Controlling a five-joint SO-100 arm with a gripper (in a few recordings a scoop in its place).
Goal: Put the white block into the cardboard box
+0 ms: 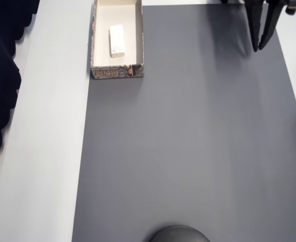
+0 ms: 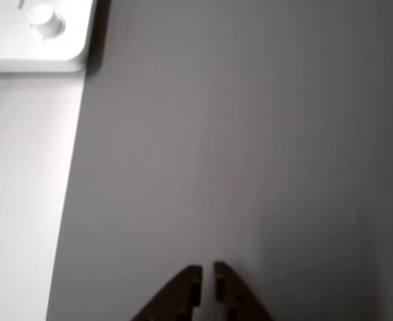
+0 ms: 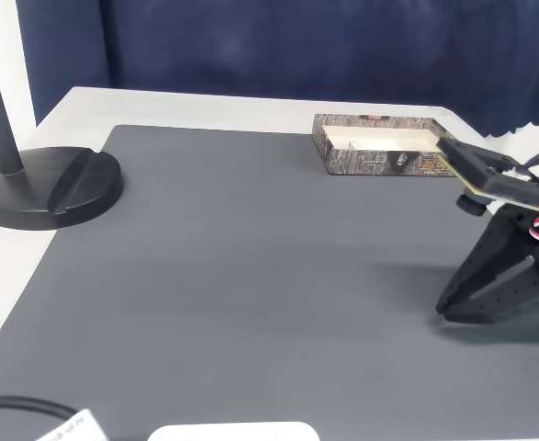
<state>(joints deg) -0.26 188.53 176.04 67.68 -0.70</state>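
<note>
The white block [image 1: 117, 40] lies flat inside the cardboard box [image 1: 117, 72], lengthwise on its cream floor, at the top left of the overhead view. In the fixed view the box [image 3: 379, 158] stands at the far edge of the grey mat and its wall hides only the lower part of the block. My gripper [image 1: 258, 48] is far off to the right of the box, low over the mat. Its black fingers [image 2: 193, 284] sit almost together with only a thin slit and nothing between them. In the fixed view the gripper [image 3: 445, 310] points down at the mat on the right.
A black round stand base [image 3: 49, 188] sits at the mat's left in the fixed view and shows at the bottom edge overhead [image 1: 178, 235]. A white device [image 2: 35, 33] lies on the white table beside the mat. A dark blue curtain hangs behind.
</note>
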